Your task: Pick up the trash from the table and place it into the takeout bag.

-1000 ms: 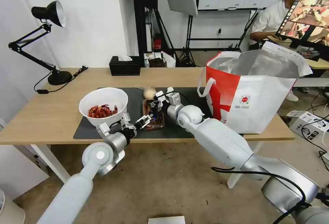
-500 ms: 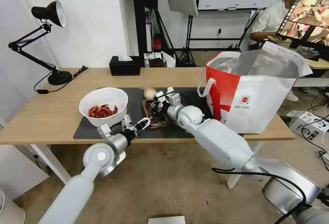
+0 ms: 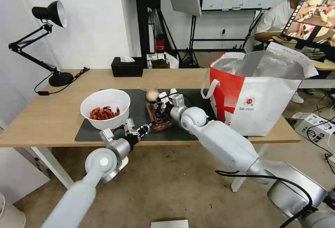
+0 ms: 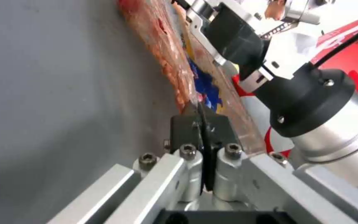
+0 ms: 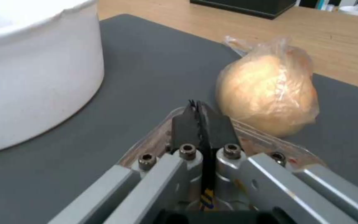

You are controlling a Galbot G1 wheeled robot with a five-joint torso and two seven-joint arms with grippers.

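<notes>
Both grippers are closing on the clear plastic tray point(image 3: 159, 118) of food scraps, which is still tilted up off the dark grey mat point(image 3: 138, 107). The right gripper point(image 3: 161, 106) is pinching the tray's far rim, its fingers pressed together on the thin plastic, just beside the small cream knotted bag point(image 5: 268, 95). The left gripper point(image 3: 146, 129), which has closed since a second ago, is pinching the tray's near edge, fingers likewise pressed together. The tray is still low at the mat, with the carry to the takeout bag point(image 3: 260, 95) at the table's right end not yet begun. The white bowl point(image 3: 105, 107) of crayfish shells is waiting untouched on the mat, left of the tray.
</notes>
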